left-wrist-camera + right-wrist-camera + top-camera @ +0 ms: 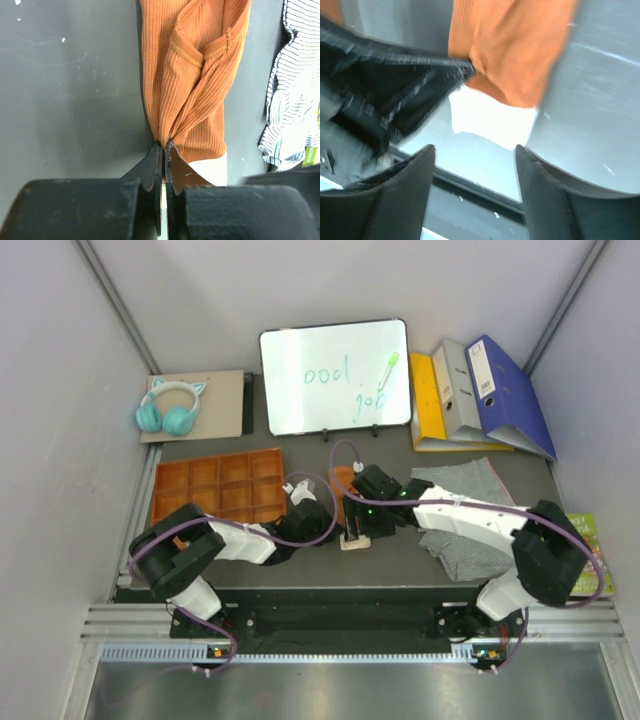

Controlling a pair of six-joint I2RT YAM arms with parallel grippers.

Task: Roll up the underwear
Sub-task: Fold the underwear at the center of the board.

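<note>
The rust-orange briefs lie stretched on the dark table, cream waistband toward the arms. My left gripper is shut on a bunched fold of the orange cloth just above the waistband. In the top view its fingers are on the briefs. My right gripper is open and empty, hovering just short of the waistband, close to the left fingers. The grey-and-white striped boxers lie at the right, partly under the right arm, and also show in the left wrist view.
An orange compartment tray stands left of the briefs. A whiteboard, teal headphones and binders line the back. A green booklet lies at the right edge. The table's front rail runs just below the waistband.
</note>
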